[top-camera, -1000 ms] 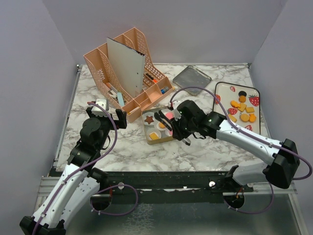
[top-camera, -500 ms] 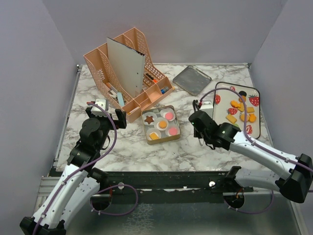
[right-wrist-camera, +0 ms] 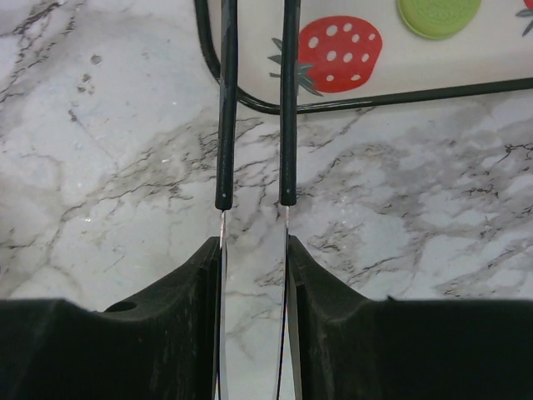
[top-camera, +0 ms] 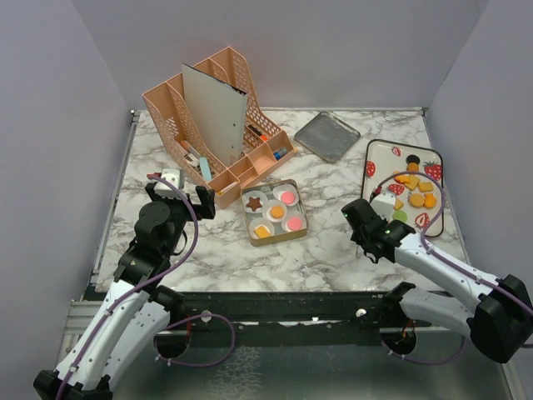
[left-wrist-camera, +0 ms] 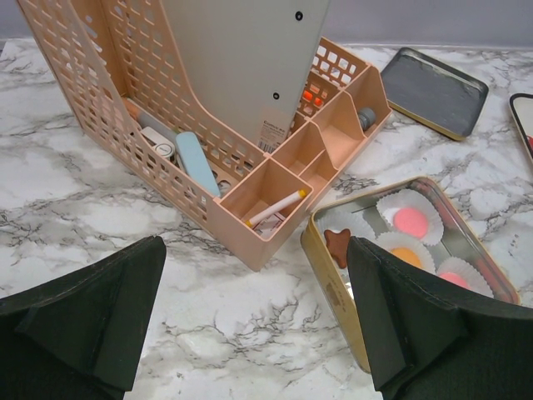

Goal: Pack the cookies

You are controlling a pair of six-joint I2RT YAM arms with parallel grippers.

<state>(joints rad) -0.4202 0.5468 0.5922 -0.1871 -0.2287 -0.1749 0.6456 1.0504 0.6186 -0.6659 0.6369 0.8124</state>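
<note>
Marble worktop [top-camera: 333,242] carries a gold tin [top-camera: 274,235] with a few cookies [top-camera: 277,212] at centre; more cookies lie on the strawberry tray [top-camera: 381,158] far right. The right gripper [right-wrist-camera: 254,198] reaches low beside that tray, fingers narrow, holding thin, empty tongs. The left gripper [left-wrist-camera: 254,312] hovers left, fingers wide.

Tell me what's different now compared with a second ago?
The right gripper has swung away from the gold tin, where it was a second ago, over to the near left corner of the strawberry tray. Its thin tongs look empty. The cookies on the tray, the tin's contents, the pink organizer and the left gripper look unchanged.
</note>
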